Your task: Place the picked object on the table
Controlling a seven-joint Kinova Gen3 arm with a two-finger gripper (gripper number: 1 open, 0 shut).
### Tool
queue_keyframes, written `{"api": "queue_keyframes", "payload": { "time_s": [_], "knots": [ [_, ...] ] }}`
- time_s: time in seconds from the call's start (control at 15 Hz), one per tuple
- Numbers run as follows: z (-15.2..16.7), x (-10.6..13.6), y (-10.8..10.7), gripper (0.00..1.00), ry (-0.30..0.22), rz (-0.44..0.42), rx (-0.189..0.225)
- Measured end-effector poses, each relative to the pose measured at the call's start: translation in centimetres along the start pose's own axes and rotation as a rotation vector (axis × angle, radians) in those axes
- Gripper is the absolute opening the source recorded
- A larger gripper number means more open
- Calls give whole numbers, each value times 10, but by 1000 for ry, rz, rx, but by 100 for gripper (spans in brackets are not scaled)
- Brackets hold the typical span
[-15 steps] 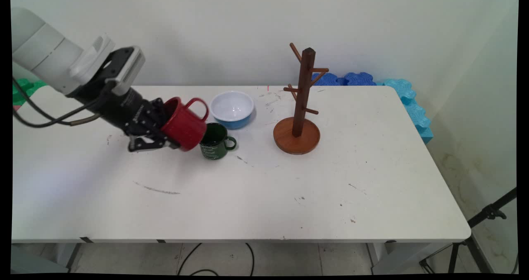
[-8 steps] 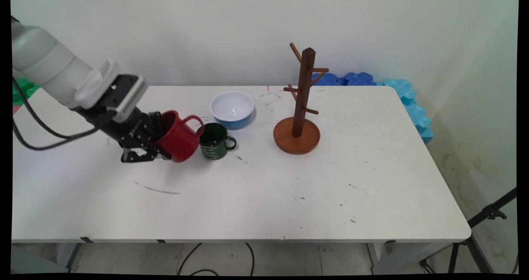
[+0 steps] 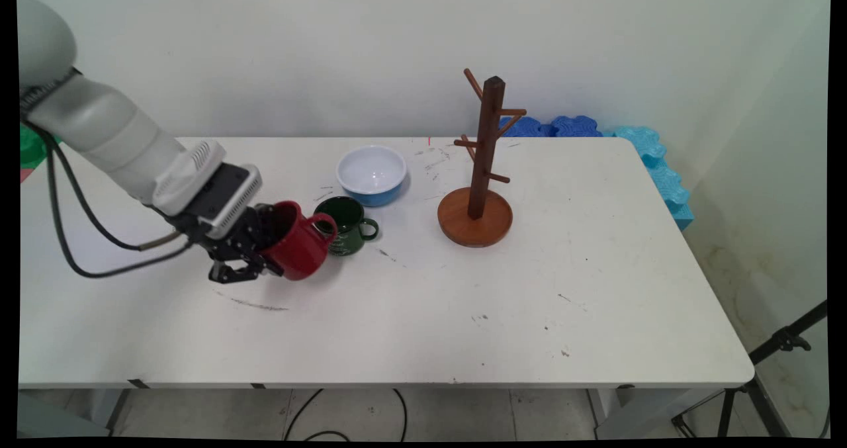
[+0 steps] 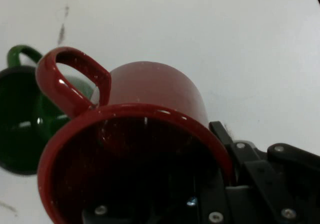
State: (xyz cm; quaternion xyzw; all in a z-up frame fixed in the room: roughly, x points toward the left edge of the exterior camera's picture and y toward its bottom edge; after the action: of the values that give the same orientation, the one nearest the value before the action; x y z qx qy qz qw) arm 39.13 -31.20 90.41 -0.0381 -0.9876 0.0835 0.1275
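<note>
Your gripper (image 3: 255, 257) is clamped on the red mug (image 3: 296, 249) by its rim; one finger goes inside the mouth, the other sits outside the wall, as the hand view shows, with the rim (image 4: 125, 116) wrapping over the linkage; so you're gripping the mug, not open. The mug is tilted hard, mouth back toward the wrist on the left, base pointing right and down at the white table (image 3: 463, 302); its long axis runs roughly left to right along the fingers, not upright. Its handle (image 3: 323, 223) sticks up and right, on the far side of the body; in the hand view that loop (image 4: 70, 81) sits at upper left. The relation to watch: the green mug (image 3: 347, 226) stands upright just right of the red one and slightly farther back; the red handle overlaps its rim in the main view, and you can't tell whether they touch. The blue bowl (image 3: 371, 173) lies beyond the green mug; the wooden mug tree (image 3: 482, 163) stands well apart to the right.
</note>
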Motion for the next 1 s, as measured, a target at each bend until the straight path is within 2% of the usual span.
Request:
{"api": "queue_keyframes", "payload": {
  "time_s": [0.47, 1.0],
  "knots": [
    [33, 25, 7, 0, -29, 57, -5],
    [62, 47, 6, 0, -46, 73, 0]
  ]
}}
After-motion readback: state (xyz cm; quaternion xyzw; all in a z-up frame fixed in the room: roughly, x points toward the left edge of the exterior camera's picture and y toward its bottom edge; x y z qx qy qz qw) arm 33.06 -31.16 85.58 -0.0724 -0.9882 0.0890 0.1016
